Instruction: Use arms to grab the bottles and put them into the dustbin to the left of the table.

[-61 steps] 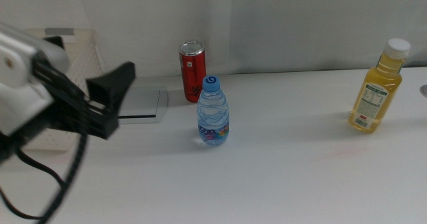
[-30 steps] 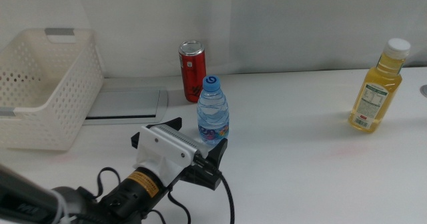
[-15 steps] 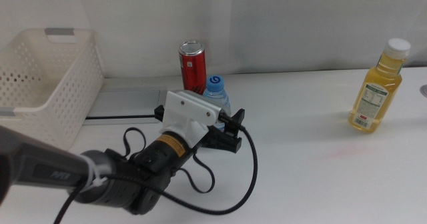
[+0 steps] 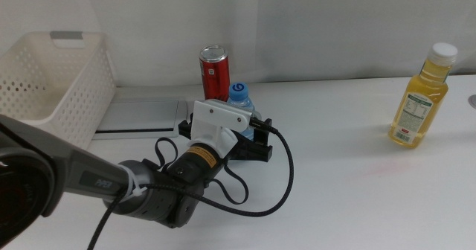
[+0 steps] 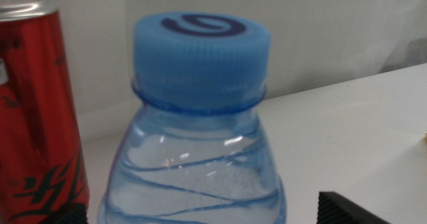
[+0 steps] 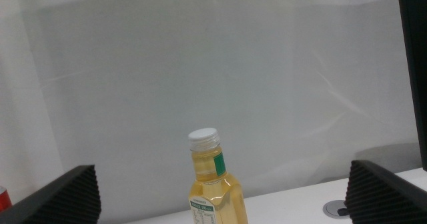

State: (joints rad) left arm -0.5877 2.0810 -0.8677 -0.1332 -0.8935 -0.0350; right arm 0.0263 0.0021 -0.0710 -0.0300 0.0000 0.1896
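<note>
The small clear water bottle [image 4: 239, 110] with a blue cap stands mid-table. My left gripper [image 4: 225, 128] is open, one dark jaw on each side of the bottle's body. In the left wrist view the bottle [image 5: 200, 137] fills the centre, with a gap between it and the jaw tips at both lower corners. Right behind it stands the slim red can [image 4: 213, 71] [image 5: 37, 104]. The yellow juice bottle [image 4: 421, 101] stands far right on the table. My right gripper [image 6: 221, 167] is open, wide of and short of the juice bottle [image 6: 215, 191]; it is out of the middle view.
The white perforated dustbin [image 4: 44, 94] sits at the table's left end. A flat grey hatch [image 4: 141, 116] lies between it and the can. A small round fitting [image 6: 337, 209] is set into the table near the juice bottle. Black cable [image 4: 282, 175] loops beside my left arm.
My left arm has swung in from the left and moved down until its jaws stand on either side of the water bottle. The bottles and can have not moved.
</note>
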